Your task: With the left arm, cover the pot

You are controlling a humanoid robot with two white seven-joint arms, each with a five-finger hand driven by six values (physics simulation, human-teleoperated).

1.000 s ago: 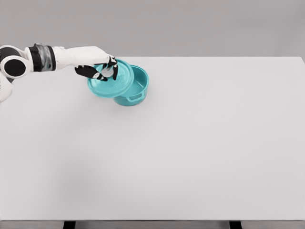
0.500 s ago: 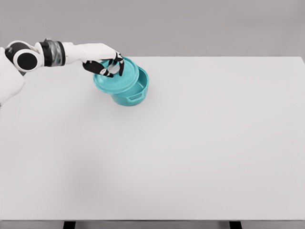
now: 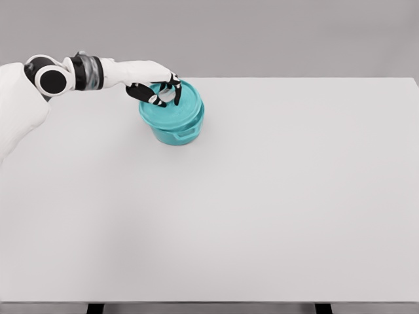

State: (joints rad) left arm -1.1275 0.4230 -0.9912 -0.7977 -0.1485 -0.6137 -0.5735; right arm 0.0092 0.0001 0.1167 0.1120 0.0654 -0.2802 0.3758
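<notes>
The teal lid point(image 3: 171, 106) sits over the teal pot point(image 3: 178, 129), shifted slightly left, at the worktop's point(image 3: 262, 196) far left. The left hand point(image 3: 154, 88) reaches from the left, its fingers point(image 3: 175, 91) clamped on the lid's knob.

Teal pot point(image 3: 178, 131) near table's far-left edge; teal lid point(image 3: 171, 108) over it, tilted, offset left.

White left arm point(image 3: 118, 70), black-and-grey wrist band; hand point(image 3: 157, 91) apparently black-fingered with white segments.
</notes>
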